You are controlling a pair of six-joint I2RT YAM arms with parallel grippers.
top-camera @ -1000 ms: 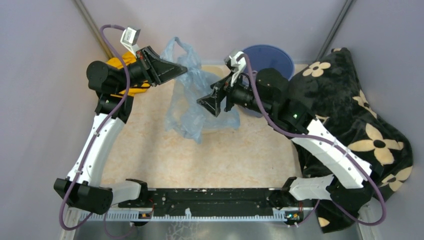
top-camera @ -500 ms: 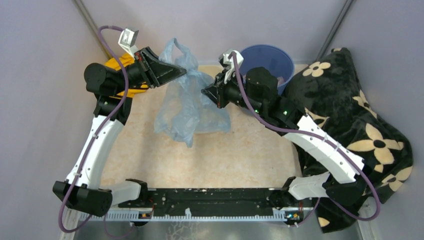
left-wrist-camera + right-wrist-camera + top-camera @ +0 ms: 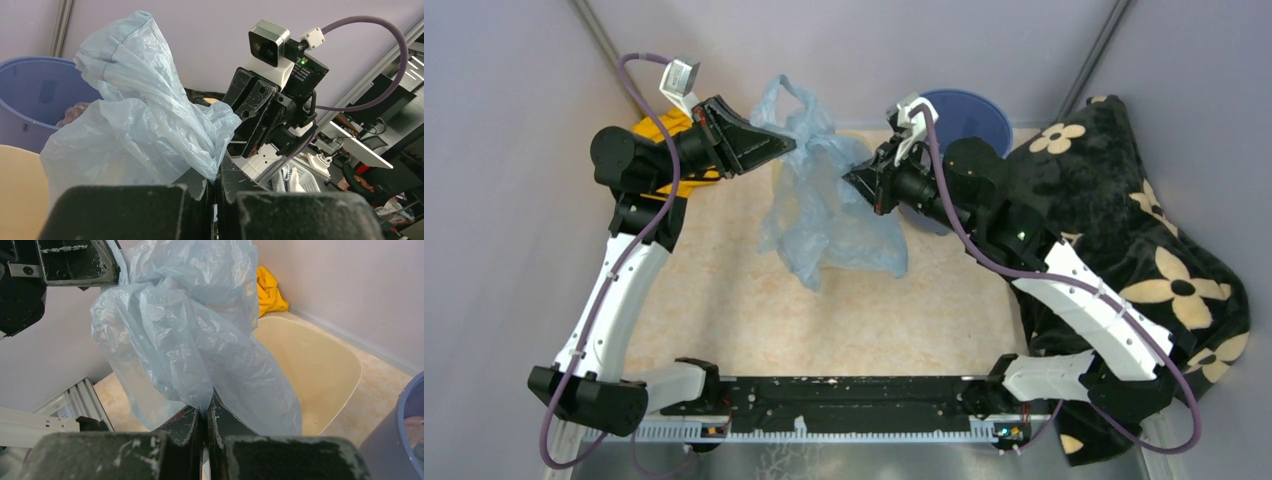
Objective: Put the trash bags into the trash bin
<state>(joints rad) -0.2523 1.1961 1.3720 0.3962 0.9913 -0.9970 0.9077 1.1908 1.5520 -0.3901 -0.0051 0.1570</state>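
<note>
The pale-blue trash bag (image 3: 824,205) hangs crumpled between my two grippers, above the cream trash bin (image 3: 320,365). From the top, the bin is almost wholly hidden under the bag. My left gripper (image 3: 790,146) is shut on a fold of the bag's upper left part; in the left wrist view the jaws (image 3: 218,172) pinch the plastic. My right gripper (image 3: 851,176) is shut on the bag's right side, and thin film is caught between its tips (image 3: 206,405). The bag (image 3: 185,340) drapes down over the bin's near rim.
A round blue bucket (image 3: 969,112) stands at the back right, just behind the right wrist. A yellow cloth (image 3: 662,128) lies in the back left corner. A black flowered blanket (image 3: 1144,240) fills the right side. Grey walls close in on three sides.
The right gripper, open a second ago, has shut on the bag and risen toward the back. The bag swung left, then back right. The left gripper has held its place.
</note>
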